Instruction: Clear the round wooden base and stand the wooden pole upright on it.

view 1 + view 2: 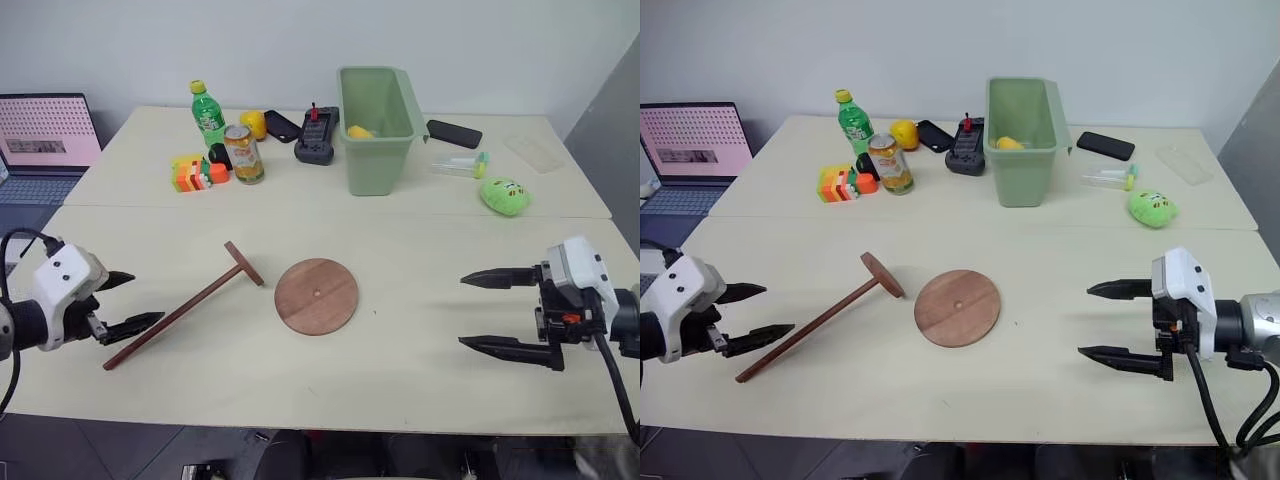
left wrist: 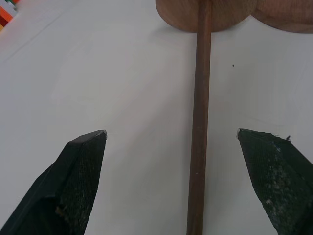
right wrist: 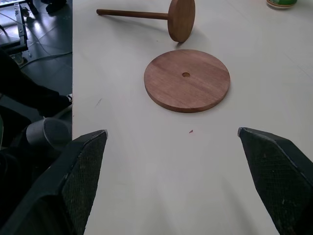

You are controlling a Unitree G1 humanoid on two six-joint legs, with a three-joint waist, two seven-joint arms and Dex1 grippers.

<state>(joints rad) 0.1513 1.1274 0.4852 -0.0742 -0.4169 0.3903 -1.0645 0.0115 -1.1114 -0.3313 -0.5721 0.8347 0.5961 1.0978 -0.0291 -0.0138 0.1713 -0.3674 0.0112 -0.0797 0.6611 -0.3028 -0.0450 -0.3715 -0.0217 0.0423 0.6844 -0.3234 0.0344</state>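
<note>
Pale tabletop (image 1: 420, 330) before a white wall. The round wooden base (image 1: 316, 296) lies flat and bare near its middle. The wooden pole (image 1: 180, 318) lies on its side just left of it, head toward the base, apart. Left gripper (image 1: 128, 301) hovers at the pole's free end, jaws spread, empty. Right gripper (image 1: 478, 311) hangs well right, jaws spread, empty.
</note>
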